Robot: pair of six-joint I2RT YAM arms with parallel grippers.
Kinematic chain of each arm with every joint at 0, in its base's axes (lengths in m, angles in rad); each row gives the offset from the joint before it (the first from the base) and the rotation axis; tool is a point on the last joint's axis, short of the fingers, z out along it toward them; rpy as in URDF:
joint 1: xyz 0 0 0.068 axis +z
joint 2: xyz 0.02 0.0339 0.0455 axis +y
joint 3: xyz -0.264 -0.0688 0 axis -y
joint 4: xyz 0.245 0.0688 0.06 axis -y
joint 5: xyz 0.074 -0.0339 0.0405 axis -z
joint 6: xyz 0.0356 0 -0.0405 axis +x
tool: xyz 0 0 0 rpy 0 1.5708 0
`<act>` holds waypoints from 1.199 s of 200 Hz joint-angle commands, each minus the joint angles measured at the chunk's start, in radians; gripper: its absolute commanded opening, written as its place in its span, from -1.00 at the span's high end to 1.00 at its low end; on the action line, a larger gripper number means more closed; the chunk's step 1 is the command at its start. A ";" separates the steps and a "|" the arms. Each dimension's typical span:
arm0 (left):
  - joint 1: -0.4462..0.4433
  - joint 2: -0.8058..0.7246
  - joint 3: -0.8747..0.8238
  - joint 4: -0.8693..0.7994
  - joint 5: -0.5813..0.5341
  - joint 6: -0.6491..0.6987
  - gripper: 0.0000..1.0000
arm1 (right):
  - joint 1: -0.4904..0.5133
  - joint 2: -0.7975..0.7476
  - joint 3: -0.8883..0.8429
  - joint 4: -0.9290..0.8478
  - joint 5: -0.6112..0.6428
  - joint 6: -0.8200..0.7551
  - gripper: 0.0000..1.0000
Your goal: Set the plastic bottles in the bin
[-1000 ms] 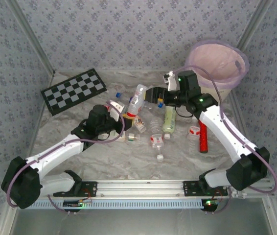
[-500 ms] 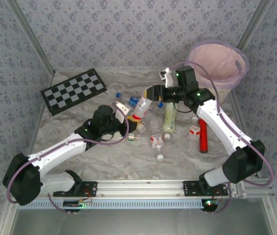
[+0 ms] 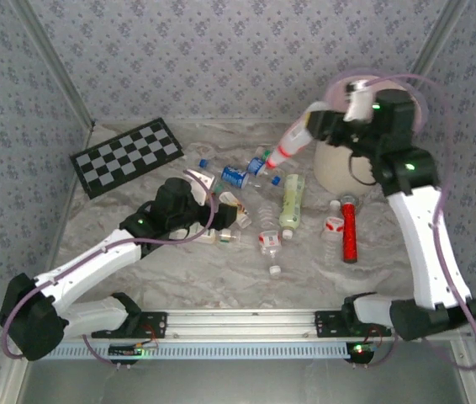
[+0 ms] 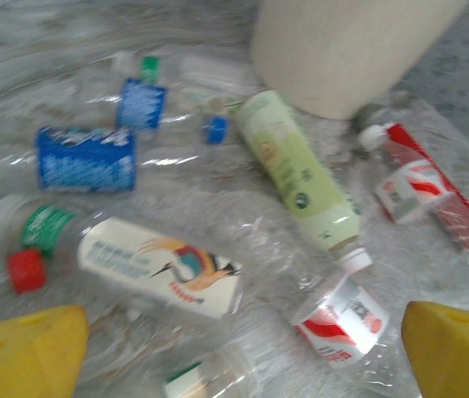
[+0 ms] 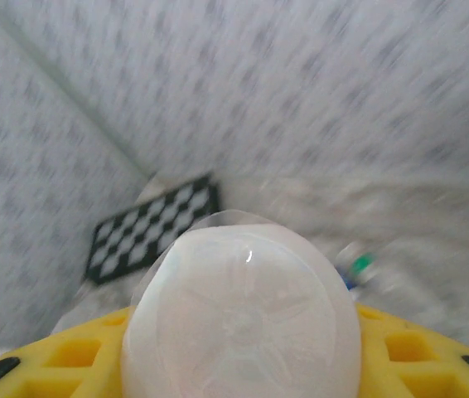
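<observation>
From above, the right end effector (image 3: pixel 315 124) is clamped on a clear plastic bottle with a red label (image 3: pixel 293 140), held aloft just beside the large cream-white round bin (image 3: pixel 332 170). Left wrist: the left end effector (image 4: pixel 243 356), fingers spread, hovers over a white-labelled plastic bottle printed with a crane (image 4: pixel 160 269); its writing is too blurred to read. Right wrist: the clear bottle's base sits between yellow pads (image 5: pixel 404 352). Probably light, thin-walled, slippery; best gripped gently mid-body.
</observation>
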 commanded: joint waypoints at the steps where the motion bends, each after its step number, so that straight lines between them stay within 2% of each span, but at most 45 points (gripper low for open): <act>1: 0.006 -0.025 0.040 -0.193 -0.213 -0.164 -0.98 | -0.065 -0.066 0.069 -0.032 0.227 -0.091 0.45; 24: 0.027 -0.021 0.007 -0.243 -0.327 -0.283 -0.98 | -0.116 -0.056 0.108 0.018 0.348 -0.162 0.56; 52: 0.051 -0.040 -0.053 -0.217 -0.319 -0.398 -0.98 | -0.137 0.030 0.180 0.009 0.518 -0.247 0.59; 65: 0.054 -0.055 -0.098 -0.176 -0.320 -0.469 -0.98 | -0.149 0.071 0.182 0.036 0.556 -0.281 0.61; 84: 0.061 -0.054 -0.141 -0.152 -0.315 -0.551 -0.94 | -0.167 0.160 0.236 0.014 0.527 -0.288 0.64; 141: 0.062 -0.044 -0.163 -0.170 -0.305 -0.601 -0.91 | -0.172 0.383 0.280 -0.093 0.474 -0.273 0.68; 195: 0.063 -0.003 -0.154 -0.141 -0.280 -0.664 -0.88 | -0.174 0.547 0.213 -0.124 0.437 -0.243 0.69; 240: 0.063 0.001 -0.163 -0.138 -0.258 -0.719 -0.86 | -0.175 0.609 0.113 -0.104 0.392 -0.210 0.65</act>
